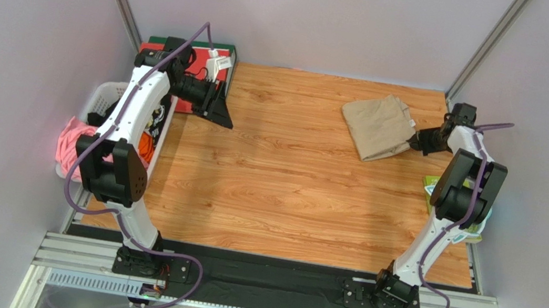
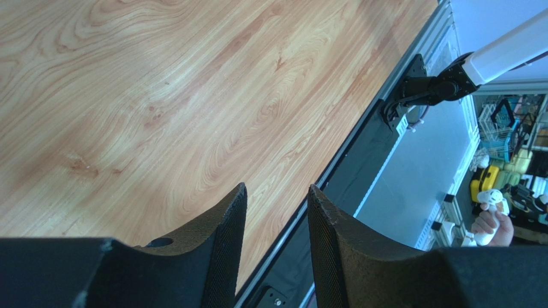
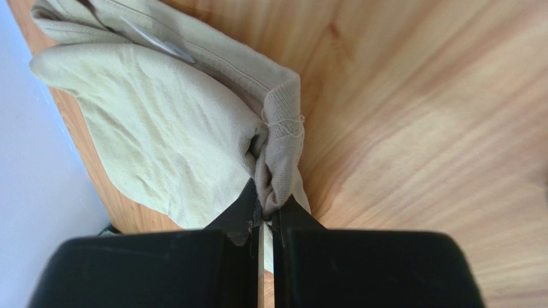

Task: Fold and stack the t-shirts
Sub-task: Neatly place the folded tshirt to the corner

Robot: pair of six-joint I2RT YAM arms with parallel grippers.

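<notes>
Wood-grain desk [image 1: 272,193], pale walls around. The folded tan-beige cloth t-shirt [image 1: 378,126] lies far right, just left of the right pincer [image 3: 265,215] — clamped tight on its bunched edge. The left pincer [image 2: 276,192] is half-open, empty and well apart.

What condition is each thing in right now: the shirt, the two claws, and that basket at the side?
Tan t-shirt: folded up, lying on the table, one edge pinched.
Right gripper: shut on the shirt's edge.
Left gripper: open, empty, held above the table.
Basket: filled, with a pink garment draped over its rim.
</notes>
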